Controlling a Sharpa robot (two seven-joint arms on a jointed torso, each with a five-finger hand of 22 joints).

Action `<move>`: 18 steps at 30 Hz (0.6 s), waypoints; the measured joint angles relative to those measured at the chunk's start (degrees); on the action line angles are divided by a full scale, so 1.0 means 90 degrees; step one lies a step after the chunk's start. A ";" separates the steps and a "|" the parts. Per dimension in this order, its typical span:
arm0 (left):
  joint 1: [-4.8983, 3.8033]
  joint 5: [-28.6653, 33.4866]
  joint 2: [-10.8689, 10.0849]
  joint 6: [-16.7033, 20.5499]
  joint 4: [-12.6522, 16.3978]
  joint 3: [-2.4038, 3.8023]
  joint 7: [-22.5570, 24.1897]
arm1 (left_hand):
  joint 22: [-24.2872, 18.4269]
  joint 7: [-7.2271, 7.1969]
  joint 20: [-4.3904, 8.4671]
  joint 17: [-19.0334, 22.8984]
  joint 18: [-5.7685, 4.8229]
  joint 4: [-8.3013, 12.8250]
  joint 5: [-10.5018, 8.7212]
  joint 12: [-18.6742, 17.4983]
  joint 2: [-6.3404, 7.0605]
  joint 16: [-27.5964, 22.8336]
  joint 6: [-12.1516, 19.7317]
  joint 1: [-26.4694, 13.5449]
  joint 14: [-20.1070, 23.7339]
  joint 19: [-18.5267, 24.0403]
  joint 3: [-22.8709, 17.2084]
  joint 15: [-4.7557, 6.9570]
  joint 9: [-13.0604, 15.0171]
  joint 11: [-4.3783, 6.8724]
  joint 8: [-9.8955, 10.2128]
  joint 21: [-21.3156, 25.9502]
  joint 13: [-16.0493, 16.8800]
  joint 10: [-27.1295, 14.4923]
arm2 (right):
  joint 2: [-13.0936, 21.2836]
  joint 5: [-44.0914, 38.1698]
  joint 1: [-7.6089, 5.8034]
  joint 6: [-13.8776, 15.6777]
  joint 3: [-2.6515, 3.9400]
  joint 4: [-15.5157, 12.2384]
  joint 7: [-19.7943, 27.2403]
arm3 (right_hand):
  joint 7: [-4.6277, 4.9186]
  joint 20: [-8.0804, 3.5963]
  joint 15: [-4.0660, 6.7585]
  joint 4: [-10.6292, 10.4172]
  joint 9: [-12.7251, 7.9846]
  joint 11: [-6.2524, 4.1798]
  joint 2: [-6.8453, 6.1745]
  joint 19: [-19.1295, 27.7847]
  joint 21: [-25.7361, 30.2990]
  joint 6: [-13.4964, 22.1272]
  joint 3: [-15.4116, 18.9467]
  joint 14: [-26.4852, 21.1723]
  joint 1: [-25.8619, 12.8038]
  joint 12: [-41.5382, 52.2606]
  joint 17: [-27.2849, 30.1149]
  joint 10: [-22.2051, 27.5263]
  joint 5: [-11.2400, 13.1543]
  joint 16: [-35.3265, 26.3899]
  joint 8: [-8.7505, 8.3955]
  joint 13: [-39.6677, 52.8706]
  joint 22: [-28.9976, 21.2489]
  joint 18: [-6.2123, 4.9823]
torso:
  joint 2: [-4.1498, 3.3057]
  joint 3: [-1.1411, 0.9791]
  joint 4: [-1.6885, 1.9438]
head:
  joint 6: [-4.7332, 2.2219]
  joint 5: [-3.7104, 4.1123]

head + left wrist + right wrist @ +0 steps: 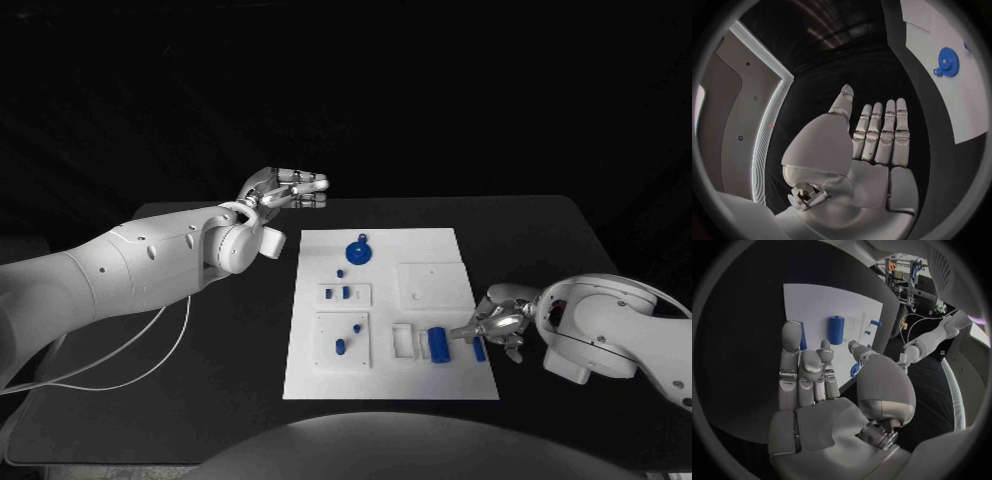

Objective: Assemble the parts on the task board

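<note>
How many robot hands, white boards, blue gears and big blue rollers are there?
Robot hands: 2, left hand and right hand
White task board: 1
Blue gear: 1
Big blue roller: 1
Total: 5

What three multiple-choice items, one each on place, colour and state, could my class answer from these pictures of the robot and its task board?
1. Where is the right hand?
A. at the task board's near right edge
B. off the table
C. at the board's far left corner

2. What colour is the gear?
A. red
B. blue
C. green

3. How is the left hand?
A. holding a gear
B. pressing the board
C. empty, raised beyond the board's far left corner

Answers: 1 A, head view shows it there; 2 B, plainly blue; 3 C, its fingers hold nothing.
</note>
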State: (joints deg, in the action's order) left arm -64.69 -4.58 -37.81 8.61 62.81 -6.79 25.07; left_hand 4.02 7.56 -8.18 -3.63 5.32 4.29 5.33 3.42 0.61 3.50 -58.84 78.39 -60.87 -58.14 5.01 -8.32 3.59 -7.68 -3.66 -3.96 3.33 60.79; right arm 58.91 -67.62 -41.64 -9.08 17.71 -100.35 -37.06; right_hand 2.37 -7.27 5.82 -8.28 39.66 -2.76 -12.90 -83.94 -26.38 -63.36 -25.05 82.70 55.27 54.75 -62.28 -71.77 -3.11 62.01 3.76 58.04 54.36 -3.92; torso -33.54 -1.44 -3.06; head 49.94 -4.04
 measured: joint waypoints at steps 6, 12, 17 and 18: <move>0.0009 -0.0007 -0.0004 -0.0032 0.0027 0.0000 0.0035 | 0.0000 0.0000 0.0000 0.0000 0.0000 -0.0017 0.0000 0.0000 0.0000 0.0000 0.0000 0.0000 0.0000 0.0000 -0.0017 0.0000 0.0000 0.0000 0.0000 0.0000 0.0000 0.0000 | -0.0197 0.0042 0.0005 0.0045 -0.0215 0.0120 -0.0178 | 0.0005 0.0000 -0.0024 -0.0110 -0.0189 0.0023 -0.0017 0.0000 -0.0025 0.0011 0.0025 0.0024 -0.0017 -0.0001 -0.0100 -0.0023 0.0000 0.0000 0.0000 0.0145 0.0108 0.0000 | -0.0004 0.0005 0.0005 | 0.0006 0.0013; 0.0013 -0.0009 -0.0005 -0.0053 0.0035 0.0000 0.0044 | 0.0001 0.0000 0.0000 0.0000 0.0000 -0.0017 -0.0001 0.0000 0.0000 0.0000 0.0000 0.0000 0.0000 0.0000 -0.0017 0.0000 0.0000 0.0000 0.0000 0.0000 0.0000 0.0000 | -0.0372 0.0044 0.0017 0.0127 -0.0401 0.0256 -0.0252 | 0.0042 0.0001 -0.0024 -0.0259 -0.0241 0.0039 -0.0078 0.0000 -0.0025 0.0048 0.0212 0.0024 -0.0007 -0.0073 -0.0144 -0.0008 0.0000 -0.0031 0.0000 0.0189 0.0156 0.0000 | -0.0012 0.0001 0.0007 | 0.0007 -0.0002; 0.0014 -0.0010 -0.0004 -0.0064 0.0041 -0.0001 0.0044 | 0.0001 0.0023 0.0000 0.0000 0.0000 -0.0017 -0.0001 0.0000 0.0000 0.0000 0.0023 0.0000 0.0000 0.0000 -0.0017 0.0000 0.0000 -0.0023 0.0000 0.0000 0.0000 -0.0023 | -0.0507 0.0039 0.0035 0.0242 -0.0451 0.0351 -0.0282 | 0.0041 0.0001 -0.0024 -0.0338 -0.0239 0.0046 -0.0085 0.0000 -0.0025 0.0050 0.0416 0.0024 0.0001 -0.0107 -0.0153 0.0000 0.0000 -0.0065 0.0003 0.0199 0.0172 0.0000 | -0.0013 -0.0001 0.0002 | 0.0007 -0.0015; 0.0014 -0.0010 -0.0003 -0.0065 0.0041 -0.0001 0.0044 | 0.0001 0.0023 0.0000 0.0000 0.0000 -0.0017 -0.0001 0.0000 0.0000 0.0000 0.0023 0.0000 0.0000 0.0000 -0.0017 0.0000 0.0000 -0.0023 0.0000 0.0000 0.0000 -0.0023 | -0.0528 0.0036 0.0035 0.0269 -0.0454 0.0364 -0.0285 | 0.0028 0.0001 -0.0024 -0.0383 -0.0231 0.0046 -0.0095 0.0000 -0.0005 0.0062 0.0475 0.0024 0.0011 -0.0125 -0.0154 0.0000 0.0000 -0.0067 0.0008 0.0199 0.0178 0.0000 | -0.0013 -0.0001 0.0001 | 0.0007 -0.0017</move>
State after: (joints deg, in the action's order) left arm -64.56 -4.67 -37.84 8.03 63.17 -6.80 25.46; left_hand 4.02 7.77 -8.18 -3.63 5.32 4.13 5.33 3.42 0.60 3.50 -58.63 78.40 -60.87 -58.15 4.85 -8.32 3.59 -7.89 -3.66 -3.97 3.33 60.58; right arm 54.16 -67.30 -41.32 -6.66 13.63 -97.07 -39.63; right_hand 2.62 -7.26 5.61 -11.73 37.58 -2.35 -13.76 -83.93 -26.42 -62.80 -20.77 82.91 55.37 53.62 -63.67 -71.77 -3.11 61.41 3.83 59.83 55.96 -3.93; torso -33.66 -1.44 -3.05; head 50.00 -4.20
